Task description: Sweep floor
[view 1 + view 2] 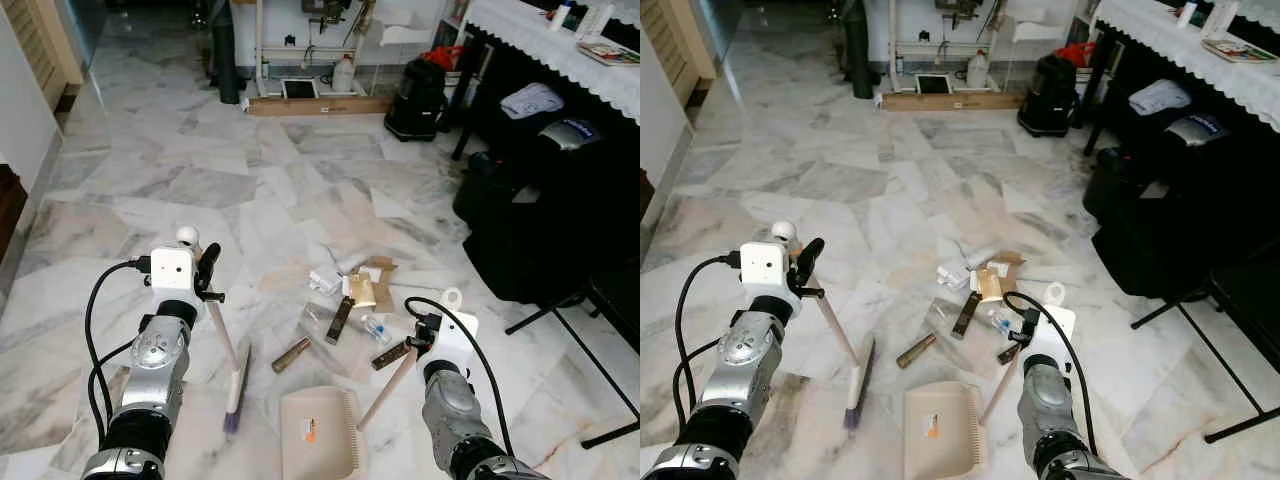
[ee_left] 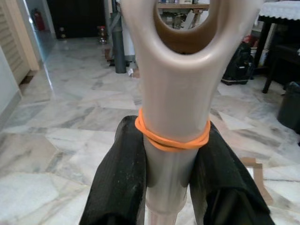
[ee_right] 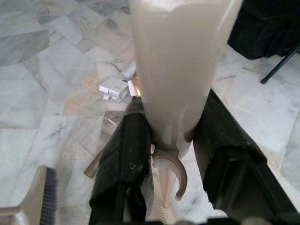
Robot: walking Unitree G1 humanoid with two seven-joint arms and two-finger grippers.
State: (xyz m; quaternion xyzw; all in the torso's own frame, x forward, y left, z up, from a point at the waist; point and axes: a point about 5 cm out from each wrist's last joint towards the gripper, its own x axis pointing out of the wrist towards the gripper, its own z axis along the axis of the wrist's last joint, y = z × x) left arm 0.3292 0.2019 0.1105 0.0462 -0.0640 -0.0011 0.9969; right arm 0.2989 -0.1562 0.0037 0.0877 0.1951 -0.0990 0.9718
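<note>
Left gripper (image 2: 166, 173) clamps the broom (image 1: 232, 372) handle; right gripper (image 3: 171, 154) clamps the dustpan (image 1: 320, 433) handle — litter (image 1: 350, 300) lies at 12 o'clock from the dustpan.

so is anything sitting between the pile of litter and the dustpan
Nothing visible blocks it. The dustpan, held by the right gripper, sits just below the litter pile. Bare marble floor lies between, crossed only by stray litter like the brown tube. The broom, in the left gripper, is off to the left.
</note>
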